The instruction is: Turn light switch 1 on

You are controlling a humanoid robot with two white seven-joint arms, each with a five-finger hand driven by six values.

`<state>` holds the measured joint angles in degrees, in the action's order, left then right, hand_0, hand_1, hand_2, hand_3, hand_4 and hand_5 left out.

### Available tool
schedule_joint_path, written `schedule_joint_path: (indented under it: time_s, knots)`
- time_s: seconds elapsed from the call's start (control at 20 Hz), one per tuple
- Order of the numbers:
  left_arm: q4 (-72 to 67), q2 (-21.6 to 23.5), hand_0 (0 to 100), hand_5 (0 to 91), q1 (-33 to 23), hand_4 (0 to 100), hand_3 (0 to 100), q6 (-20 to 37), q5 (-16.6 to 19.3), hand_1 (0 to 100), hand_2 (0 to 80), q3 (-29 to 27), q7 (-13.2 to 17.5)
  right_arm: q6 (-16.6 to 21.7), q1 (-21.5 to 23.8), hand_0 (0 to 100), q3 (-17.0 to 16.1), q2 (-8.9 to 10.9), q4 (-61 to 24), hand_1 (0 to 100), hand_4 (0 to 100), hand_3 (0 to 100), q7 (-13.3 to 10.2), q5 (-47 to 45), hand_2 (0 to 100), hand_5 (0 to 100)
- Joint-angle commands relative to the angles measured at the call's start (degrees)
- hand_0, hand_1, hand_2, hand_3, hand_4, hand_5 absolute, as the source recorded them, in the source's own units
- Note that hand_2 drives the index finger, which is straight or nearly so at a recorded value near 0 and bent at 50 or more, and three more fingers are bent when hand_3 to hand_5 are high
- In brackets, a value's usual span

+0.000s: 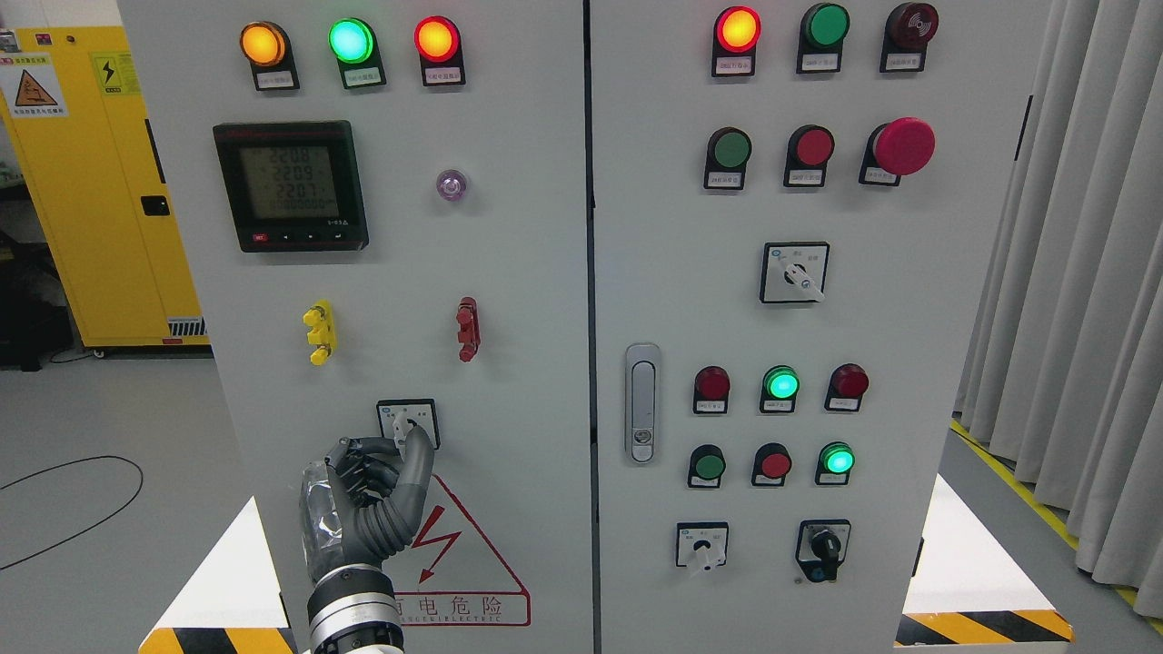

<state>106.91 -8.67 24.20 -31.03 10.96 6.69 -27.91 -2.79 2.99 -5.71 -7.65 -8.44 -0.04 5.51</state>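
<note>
Grey left hand [368, 490], lower left of frame, pinched the white rotary switch [407, 423] knob between thumb and curled fingers.

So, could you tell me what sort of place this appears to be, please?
Probably an industrial electrical room or training lab: a grey control cabinet with indicator lamps and a digital meter, beside a yellow safety cabinet. The left hand is at a rotary switch.

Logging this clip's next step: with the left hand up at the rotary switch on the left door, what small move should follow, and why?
Probably a short twist of the knob. The left hand is already raised to the rotary switch above the warning triangle, its fingers curled at the knob, so no further reach seems needed. Whether the grip is firm cannot be told.
</note>
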Motion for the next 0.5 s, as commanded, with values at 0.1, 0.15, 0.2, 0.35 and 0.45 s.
schedule_joint_path:
  time_s: [0.1,0.15,0.2,0.35,0.45]
  knots:
    - [-0.5,0.0,31,82.2,0.1,90,90,0.2,-0.1,60,60.8,0.0,0.1,0.0,0.0,0,0.0,0.00,0.0,50,0,0,0.0,0.0,4,0]
    - [-0.5,0.0,28,82.2,0.1,90,90,0.2,-0.1,59,60.9,0.0,0.1,0.0,0.0,0,0.0,0.00,0.0,50,0,0,0.0,-0.1,4,0]
    - [-0.5,0.0,28,82.2,0.1,90,90,0.2,-0.1,59,60.9,0.0,0.1,0.0,0.0,0,0.0,0.00,0.0,50,0,0,0.0,0.0,4,0]
    - [-0.5,0.0,25,82.2,0.1,90,90,0.2,-0.1,58,60.9,0.0,0.1,0.0,0.0,0,0.0,0.00,0.0,50,0,0,0.0,-0.1,4,0]
    - [-0.5,0.0,24,82.2,0.1,90,90,0.2,-0.1,58,60.9,0.0,0.1,0.0,0.0,0,0.0,0.00,0.0,50,0,0,0.0,0.0,4,0]
